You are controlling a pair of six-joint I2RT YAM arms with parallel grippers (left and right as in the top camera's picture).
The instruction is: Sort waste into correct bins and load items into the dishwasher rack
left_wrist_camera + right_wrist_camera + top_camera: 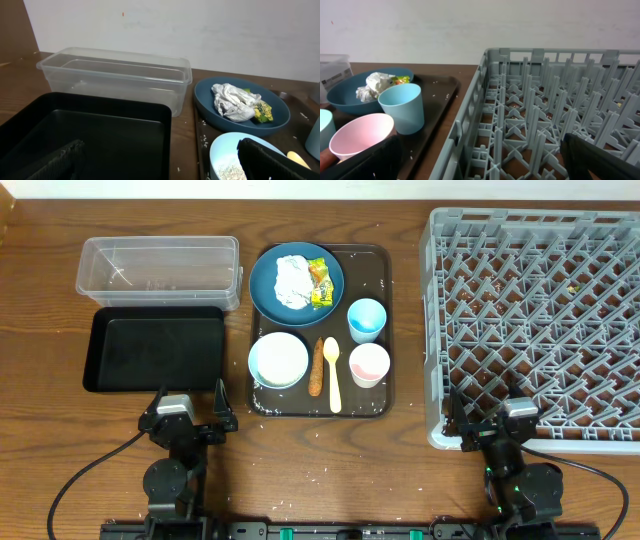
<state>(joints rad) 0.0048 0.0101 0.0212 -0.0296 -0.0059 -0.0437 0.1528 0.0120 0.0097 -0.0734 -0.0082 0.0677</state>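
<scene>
The black left arm (pixel 172 470) sits folded low at the near edge, wrist level, its jaws spread wide and empty, pointing forward. The black right arm (pixel 520 480) mirrors that pose, its jaws likewise wide apart, gripping nothing.

**Waste and dishes grouped between the bins and the rack**

The clear tub (pixel 160 270) stands empty at the far left; the black tray (pixel 155 350) lies just in front of it, also empty. The dark blue plate (pixel 262 285) lies flat to their right, carrying the crumpled white napkin (pixel 293 280) with the yellow-green wrapper (pixel 320 285) against its right side. Nearer, the light-blue bowl (pixel 278 360) sits upright, with rice grains (pixel 227 167) in its white inside. Beside it the brown stick (pixel 316 367) and the pale yellow spoon (pixel 332 375) lie parallel, running front to back. The light-blue cup (pixel 367 319) and the pink cup (pixel 369 364) stand mouths up, just right of them. The grey rack (pixel 436 330) sits at the far right, pegs upright.
</scene>
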